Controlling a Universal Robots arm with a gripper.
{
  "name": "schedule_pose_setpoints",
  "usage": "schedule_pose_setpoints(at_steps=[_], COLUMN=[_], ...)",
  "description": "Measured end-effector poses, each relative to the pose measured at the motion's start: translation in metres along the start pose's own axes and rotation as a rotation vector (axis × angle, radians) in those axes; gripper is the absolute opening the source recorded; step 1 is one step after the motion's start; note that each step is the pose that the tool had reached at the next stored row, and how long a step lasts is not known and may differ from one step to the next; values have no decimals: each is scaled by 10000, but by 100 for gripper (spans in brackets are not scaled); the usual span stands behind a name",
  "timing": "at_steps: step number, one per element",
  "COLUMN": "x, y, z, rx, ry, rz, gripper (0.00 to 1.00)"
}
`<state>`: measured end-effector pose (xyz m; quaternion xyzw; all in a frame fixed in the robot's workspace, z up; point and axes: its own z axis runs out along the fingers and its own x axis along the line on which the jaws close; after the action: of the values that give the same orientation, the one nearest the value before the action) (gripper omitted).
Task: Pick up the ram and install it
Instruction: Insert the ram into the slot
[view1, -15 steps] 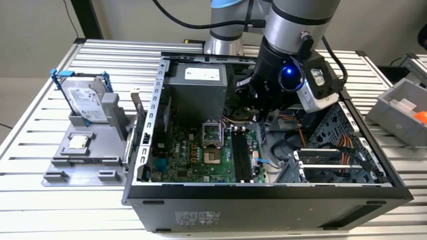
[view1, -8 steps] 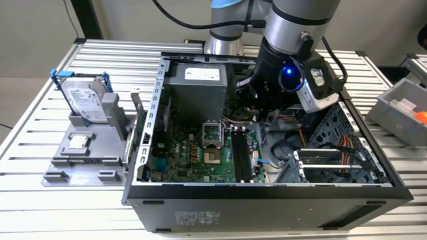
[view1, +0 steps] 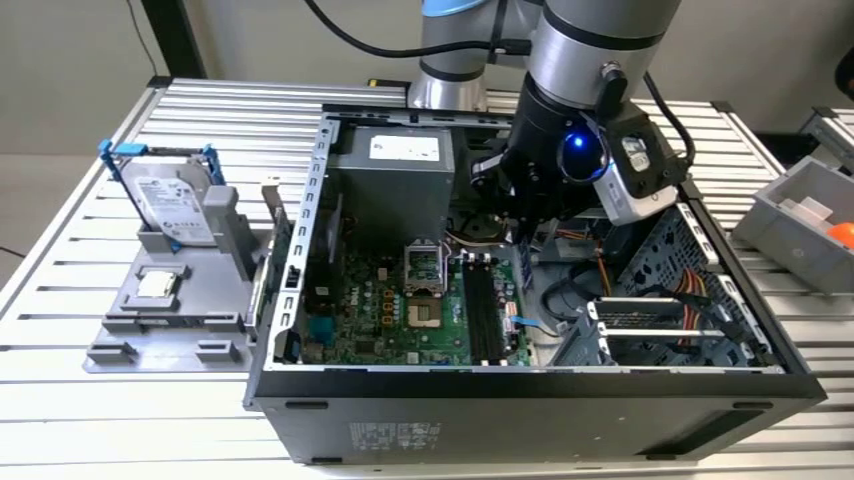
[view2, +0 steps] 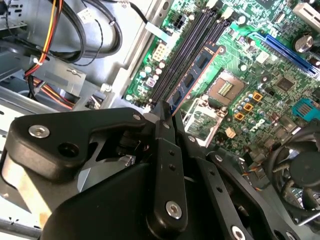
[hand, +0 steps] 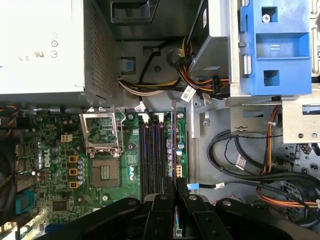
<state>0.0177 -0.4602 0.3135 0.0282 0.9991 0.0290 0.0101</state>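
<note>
Jaws pinch the ram (view2: 196, 75) edge-on over the motherboard (view2: 270, 95), inside the open case (view1: 534, 400). Ram stands just beside the black slots (hand: 150, 150).

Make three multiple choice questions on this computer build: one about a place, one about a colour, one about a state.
1. Where is the hard drive? A in the case; B on the grey stand outside the case, at the exterior view's left; C in the end effector.
2. What colour is the motherboard? A red; B white; C green.
3. The end effector is: A shut on the ram; B open and empty; C shut on the hard drive.
Answers: B, the drive stands on the stand beside the case; C, the board looks green; A, the second wrist view shows it clamping the ram's end.
</note>
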Motion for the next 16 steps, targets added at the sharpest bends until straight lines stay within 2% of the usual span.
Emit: schedule_pose_setpoints(at_steps=[16], x=[0], y=[-1], z=[15], rx=[0], ry=[3], rz=[-49], gripper=[0])
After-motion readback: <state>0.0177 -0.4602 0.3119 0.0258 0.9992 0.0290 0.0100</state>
